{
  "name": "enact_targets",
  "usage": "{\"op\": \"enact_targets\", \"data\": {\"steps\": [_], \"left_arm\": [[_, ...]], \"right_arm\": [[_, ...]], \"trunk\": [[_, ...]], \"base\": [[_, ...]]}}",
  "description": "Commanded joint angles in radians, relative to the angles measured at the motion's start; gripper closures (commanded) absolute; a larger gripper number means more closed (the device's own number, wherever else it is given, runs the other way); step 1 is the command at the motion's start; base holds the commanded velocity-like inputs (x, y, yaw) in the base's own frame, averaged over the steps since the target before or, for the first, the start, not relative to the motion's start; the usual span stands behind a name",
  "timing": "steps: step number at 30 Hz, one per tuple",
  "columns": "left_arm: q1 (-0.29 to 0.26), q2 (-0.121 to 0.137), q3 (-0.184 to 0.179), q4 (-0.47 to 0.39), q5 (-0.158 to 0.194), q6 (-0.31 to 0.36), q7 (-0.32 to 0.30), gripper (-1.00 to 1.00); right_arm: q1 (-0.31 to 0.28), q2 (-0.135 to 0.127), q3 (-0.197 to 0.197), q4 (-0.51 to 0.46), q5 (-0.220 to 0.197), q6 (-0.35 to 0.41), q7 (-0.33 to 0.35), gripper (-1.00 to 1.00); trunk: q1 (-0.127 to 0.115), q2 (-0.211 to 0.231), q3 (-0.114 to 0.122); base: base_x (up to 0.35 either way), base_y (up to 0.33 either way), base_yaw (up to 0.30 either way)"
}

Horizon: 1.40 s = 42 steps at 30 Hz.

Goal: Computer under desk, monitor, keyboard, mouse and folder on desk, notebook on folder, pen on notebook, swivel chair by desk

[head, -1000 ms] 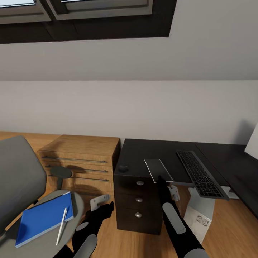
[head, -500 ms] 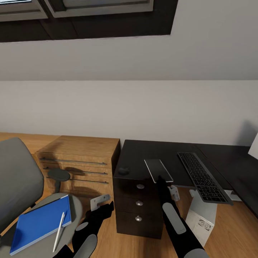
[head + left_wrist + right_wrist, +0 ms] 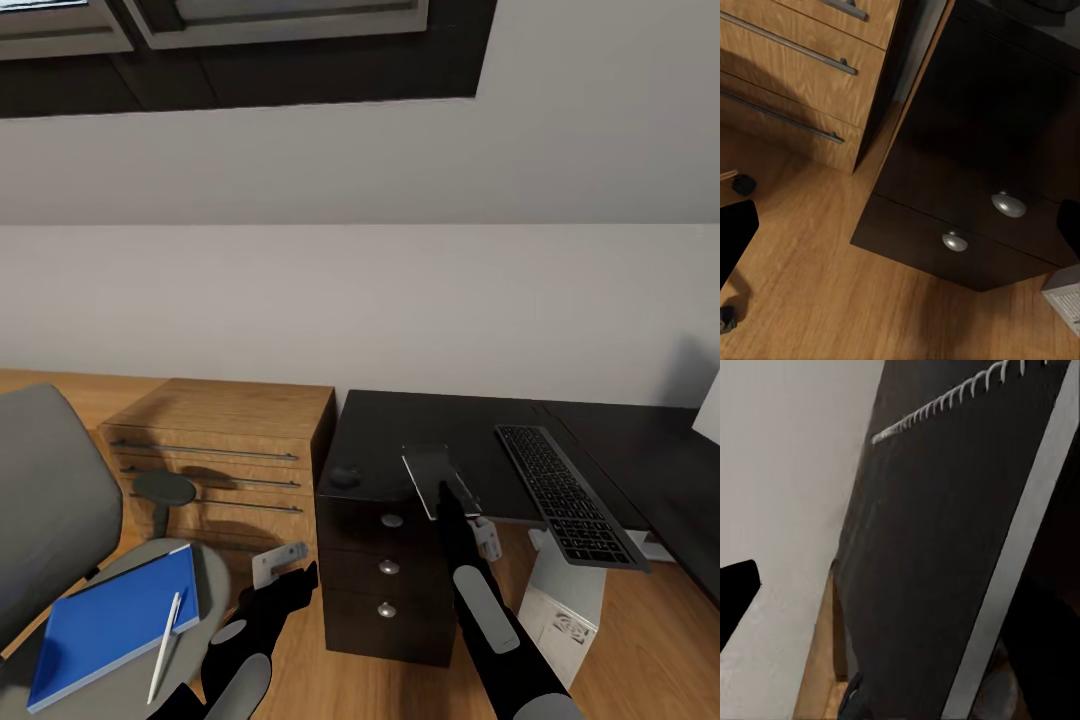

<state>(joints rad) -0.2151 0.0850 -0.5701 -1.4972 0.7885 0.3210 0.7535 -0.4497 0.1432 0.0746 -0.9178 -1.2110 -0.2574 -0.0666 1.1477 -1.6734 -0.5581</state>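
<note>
Two grippers: right gripper (image 3: pixel 447 497) open at thin flat grey notebook (image 3: pixel 436 474) over glossy black desk (image 3: pixel 420 425); left gripper (image 3: pixel 300 573) jaw state unclear. Bright blue folder (image 3: pixel 110 625) flat on grey upholstered swivel chair (image 3: pixel 40 500).

Desk (image 3: pixel 420 425) w/ keyboard (image 3: pixel 565 495), mouse (image 3: pixel 345 476); notebook (image 3: pixel 435 472) unclear.

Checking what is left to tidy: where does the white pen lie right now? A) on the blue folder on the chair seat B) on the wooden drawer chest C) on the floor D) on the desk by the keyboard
A: the pen rests across the blue folder on the swivel chair seat.
</note>
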Motion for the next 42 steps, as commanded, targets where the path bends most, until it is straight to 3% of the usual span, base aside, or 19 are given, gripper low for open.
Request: {"op": "enact_targets", "data": {"steps": [1, 28, 42], "left_arm": [[-0.001, 0.001, -0.002, -0.001, 0.005, 0.003, 0.007, -1.0], [-0.001, 0.001, -0.002, 0.0, 0.005, 0.003, 0.007, -1.0], [-0.001, 0.001, -0.002, 0.0, 0.005, 0.002, 0.007, -1.0]], "right_arm": [[0.0, -0.001, 0.004, -0.001, -0.007, -0.006, -0.004, -1.0], [-0.001, -0.002, 0.004, 0.001, -0.007, -0.006, -0.002, -1.0], [-0.001, -0.002, 0.004, 0.033, -0.007, -0.007, -0.002, -1.0]], "trunk": [[0.0, -0.001, -0.001], [0.0, -0.001, -0.001], [0.0, -0.001, -0.001]], "base": [[0.0, 0.0, 0.0], [-0.006, 0.0, 0.0], [-0.283, 0.0, 0.0]]}}
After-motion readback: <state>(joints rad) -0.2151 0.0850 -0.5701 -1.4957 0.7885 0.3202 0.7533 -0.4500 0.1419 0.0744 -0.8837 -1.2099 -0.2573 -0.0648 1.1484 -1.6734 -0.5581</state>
